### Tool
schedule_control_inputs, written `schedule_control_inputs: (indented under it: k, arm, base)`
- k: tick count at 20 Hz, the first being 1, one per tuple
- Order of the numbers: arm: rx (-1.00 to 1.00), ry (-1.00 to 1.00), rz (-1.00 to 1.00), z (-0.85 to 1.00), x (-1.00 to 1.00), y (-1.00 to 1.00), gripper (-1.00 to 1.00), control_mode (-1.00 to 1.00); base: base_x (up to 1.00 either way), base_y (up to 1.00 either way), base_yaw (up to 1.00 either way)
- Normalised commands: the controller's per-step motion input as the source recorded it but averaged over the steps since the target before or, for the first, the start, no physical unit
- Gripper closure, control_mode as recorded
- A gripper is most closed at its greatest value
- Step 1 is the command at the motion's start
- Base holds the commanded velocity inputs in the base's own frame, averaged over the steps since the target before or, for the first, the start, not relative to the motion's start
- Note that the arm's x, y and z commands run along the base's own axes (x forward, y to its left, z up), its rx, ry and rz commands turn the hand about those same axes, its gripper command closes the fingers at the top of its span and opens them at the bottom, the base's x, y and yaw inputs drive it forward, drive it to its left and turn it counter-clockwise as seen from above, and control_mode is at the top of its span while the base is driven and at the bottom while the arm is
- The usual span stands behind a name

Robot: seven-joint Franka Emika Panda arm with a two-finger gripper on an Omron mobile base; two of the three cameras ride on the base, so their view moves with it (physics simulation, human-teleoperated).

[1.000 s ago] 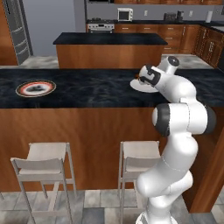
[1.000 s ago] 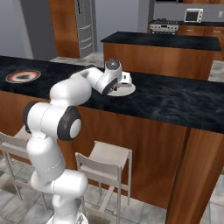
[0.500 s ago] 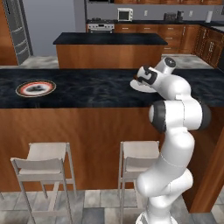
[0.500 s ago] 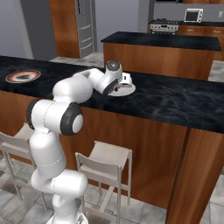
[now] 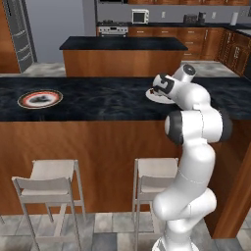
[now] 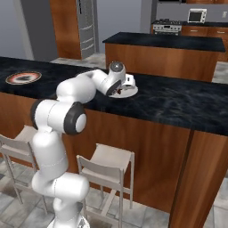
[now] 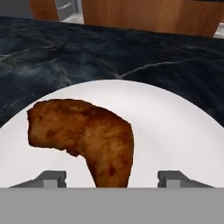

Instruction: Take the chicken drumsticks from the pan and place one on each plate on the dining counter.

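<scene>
A golden-brown chicken drumstick [image 7: 87,131] lies flat on a white plate [image 7: 175,127] on the black marbled dining counter [image 5: 98,98]. My gripper [image 7: 114,178] hovers low over this right-hand plate [image 5: 153,96], open, with its fingertips [image 7: 54,178] standing apart on either side of the drumstick's narrow end. From the right base view the hand [image 6: 120,89] covers most of that plate [image 6: 130,92]. A second plate [image 5: 40,99] with a dark design on it sits far left on the counter [image 6: 178,102], also seen as the plate [image 6: 23,77]. The pan is out of view.
Two pale stools [image 5: 51,179] [image 5: 154,171] stand in front of the counter's wooden face. Behind the counter is a black-topped island [image 5: 122,44], with a stove and microwave at the back wall.
The jaws have gone from shut to open, leaving the drumstick resting on the right plate. The arm has stayed over that plate.
</scene>
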Motion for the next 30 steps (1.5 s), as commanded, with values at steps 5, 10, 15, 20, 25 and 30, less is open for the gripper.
schedule_control_inputs:
  k: [5, 10, 15, 20, 25, 30]
  arm:
    - [0.0, 0.0, 0.0, 0.01, 0.11, -0.14, -1.0, -1.0]
    - [0.0, 0.0, 0.0, 0.31, -0.03, -0.07, -1.0, -1.0]
    - [0.0, 0.0, -0.06, 0.35, -0.49, 0.06, -1.0, -1.0]
    - [0.0, 0.02, -0.15, 0.09, -0.73, 0.21, -1.0, -1.0]
    - [0.0, 0.02, -0.15, 0.0, -0.96, 0.17, -1.0, -1.0]
    - [0.0, 0.04, -0.18, -0.02, -0.99, 0.28, -1.0, -1.0]
  base:
    - [0.0, 0.0, 0.0]
    - [0.0, 0.0, 0.0]
    - [0.0, 0.0, 0.0]
    - [0.0, 0.0, 0.0]
    - [0.0, 0.0, 0.0]
    - [0.0, 0.0, 0.0]
